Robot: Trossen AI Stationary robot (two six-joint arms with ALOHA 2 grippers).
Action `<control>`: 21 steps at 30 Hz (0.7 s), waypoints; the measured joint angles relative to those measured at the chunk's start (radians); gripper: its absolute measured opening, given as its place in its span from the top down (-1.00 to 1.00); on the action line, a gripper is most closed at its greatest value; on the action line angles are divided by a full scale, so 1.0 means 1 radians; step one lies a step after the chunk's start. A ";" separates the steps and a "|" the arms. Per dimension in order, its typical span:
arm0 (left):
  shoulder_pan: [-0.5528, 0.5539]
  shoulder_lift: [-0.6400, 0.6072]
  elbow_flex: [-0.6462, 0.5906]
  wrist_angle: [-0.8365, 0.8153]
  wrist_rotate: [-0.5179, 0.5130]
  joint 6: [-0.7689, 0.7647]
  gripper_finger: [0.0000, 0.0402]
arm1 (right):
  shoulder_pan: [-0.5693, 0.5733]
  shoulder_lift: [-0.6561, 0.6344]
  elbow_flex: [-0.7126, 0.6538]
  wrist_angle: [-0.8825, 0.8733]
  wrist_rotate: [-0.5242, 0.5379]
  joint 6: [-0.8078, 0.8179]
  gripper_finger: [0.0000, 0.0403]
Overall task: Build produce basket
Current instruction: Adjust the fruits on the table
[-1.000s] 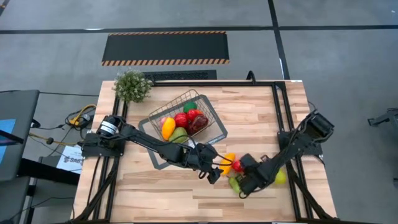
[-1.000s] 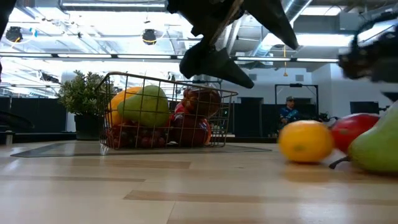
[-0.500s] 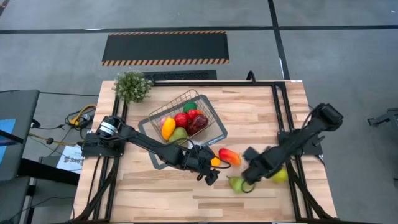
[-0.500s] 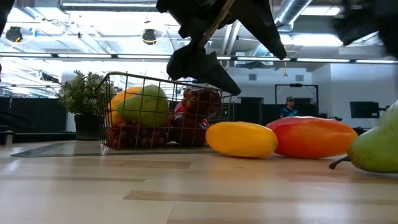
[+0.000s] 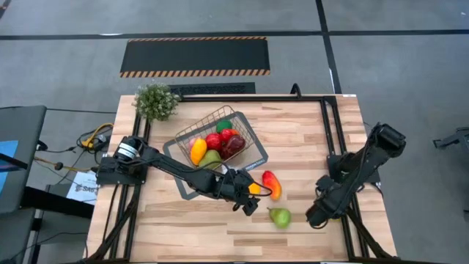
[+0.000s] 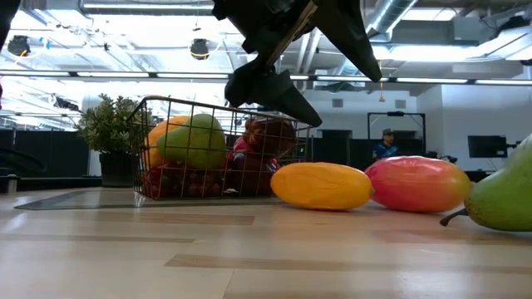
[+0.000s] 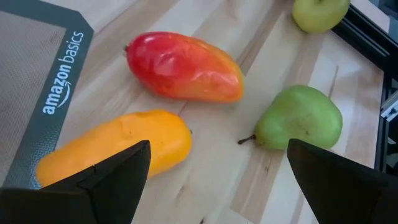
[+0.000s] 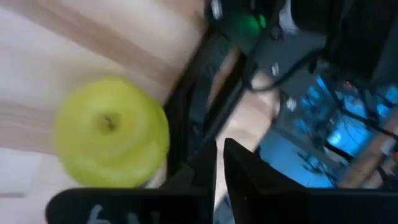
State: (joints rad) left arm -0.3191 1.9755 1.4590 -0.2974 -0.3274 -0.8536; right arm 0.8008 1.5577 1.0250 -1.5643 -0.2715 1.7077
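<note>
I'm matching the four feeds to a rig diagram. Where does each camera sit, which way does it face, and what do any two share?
High: overhead, straight down; both arms, basket.
Low: table height, level; basket, an arm overhead.
Left wrist: over red mango, pear; open left tool.
Right wrist: yellow apple; shut right tool.
Shared: mango and pear in high, low, left wrist.

We saw the left arm reach from its base at the table's left edge, stretched low toward the table's middle. The left gripper (image 5: 251,202) hovered near the front centre with its fingers (image 7: 99,180) spread wide, nothing between them. The right arm was folded by the table's right edge, angled down toward the near side. The right gripper (image 5: 315,216) had its fingers (image 8: 249,180) almost together, holding nothing.
</note>
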 joint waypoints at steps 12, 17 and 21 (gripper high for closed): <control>0.000 0.000 0.000 -0.005 -0.002 0.011 -0.81 | 0.094 0.100 -0.034 0.304 -0.107 0.127 0.98; 0.000 0.000 0.000 -0.005 -0.001 0.011 -0.81 | 0.037 0.098 -0.006 0.433 0.056 0.123 0.92; 0.000 0.000 0.000 -0.005 -0.001 0.007 -0.81 | -0.038 0.097 0.073 0.442 0.259 -0.030 0.91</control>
State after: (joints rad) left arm -0.3187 1.9759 1.4590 -0.3019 -0.3286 -0.8467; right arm 0.7628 1.6543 1.0979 -1.1227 -0.0130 1.6780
